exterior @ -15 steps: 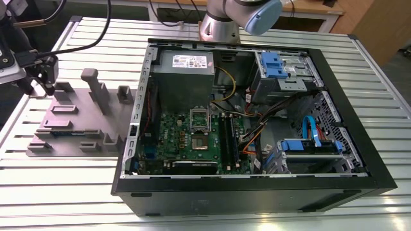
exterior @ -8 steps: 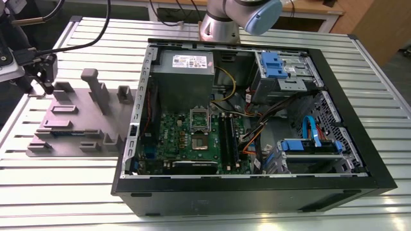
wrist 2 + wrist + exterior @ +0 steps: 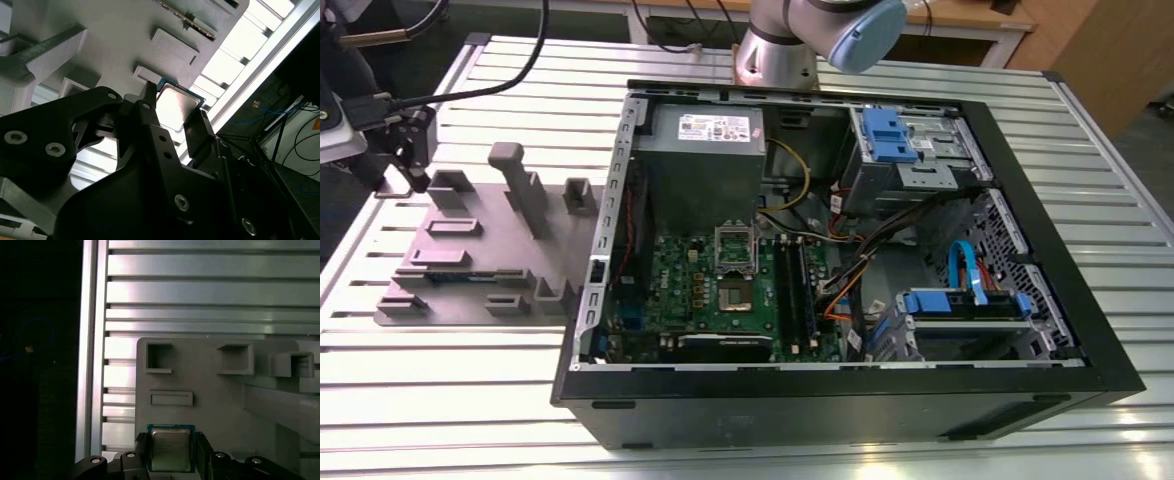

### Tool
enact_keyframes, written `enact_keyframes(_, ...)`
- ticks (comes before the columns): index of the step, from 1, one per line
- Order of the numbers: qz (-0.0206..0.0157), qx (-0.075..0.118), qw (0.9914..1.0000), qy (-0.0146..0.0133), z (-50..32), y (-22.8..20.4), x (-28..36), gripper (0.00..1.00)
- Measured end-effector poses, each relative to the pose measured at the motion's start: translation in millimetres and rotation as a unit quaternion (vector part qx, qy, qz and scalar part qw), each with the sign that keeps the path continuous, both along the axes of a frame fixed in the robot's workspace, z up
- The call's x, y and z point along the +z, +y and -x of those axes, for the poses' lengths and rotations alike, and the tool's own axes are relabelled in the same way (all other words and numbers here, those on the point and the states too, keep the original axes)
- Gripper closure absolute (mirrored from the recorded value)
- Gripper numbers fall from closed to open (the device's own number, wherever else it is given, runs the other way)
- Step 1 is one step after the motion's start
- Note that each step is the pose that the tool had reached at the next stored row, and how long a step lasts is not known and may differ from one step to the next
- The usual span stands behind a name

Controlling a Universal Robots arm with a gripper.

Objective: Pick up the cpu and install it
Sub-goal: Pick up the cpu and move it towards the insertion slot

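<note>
Facing lid-up, cpu (image 3: 170,450) in hand (image 3: 172,441)

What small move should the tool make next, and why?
Probably a short straight lift. The tool seems to clamp the small square silver-topped cpu over the grey plastic fixture tray, whose upright posts stand nearby; rising first should clear them.

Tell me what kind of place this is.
Likely a robotics lab bench for PC assembly: open PC case on a slotted metal table, fixture tray, hand gripping a cpu.
</note>
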State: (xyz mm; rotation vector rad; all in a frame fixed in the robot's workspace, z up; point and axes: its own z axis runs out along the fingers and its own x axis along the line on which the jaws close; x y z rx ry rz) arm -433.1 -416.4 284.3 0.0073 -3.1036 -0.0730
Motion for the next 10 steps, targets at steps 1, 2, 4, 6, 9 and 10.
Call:
enact_keyframes(1, 0.0, 0.0, 1.0, 0.0, 0.0, 0.0, 0.6, 0.53)
enact_keyframes(2, 0.0, 0.0, 1.0, 0.0, 0.0, 0.0, 1.3, 0.53)
enact_keyframes(4, 0.0, 0.0, 1.0, 0.0, 0.0, 0.0, 2.8, 0.53)
enact_keyframes(6, 0.0, 0.0, 1.0, 0.0, 0.0, 0.0, 4.0, 0.53)
enact_keyframes(9, 0.0, 0.0, 1.0, 0.0, 0.0, 0.0, 6.1, 0.53)
enact_keyframes(10, 0.0, 0.0, 1.0, 0.0, 0.0, 0.0, 6.8, 0.53)
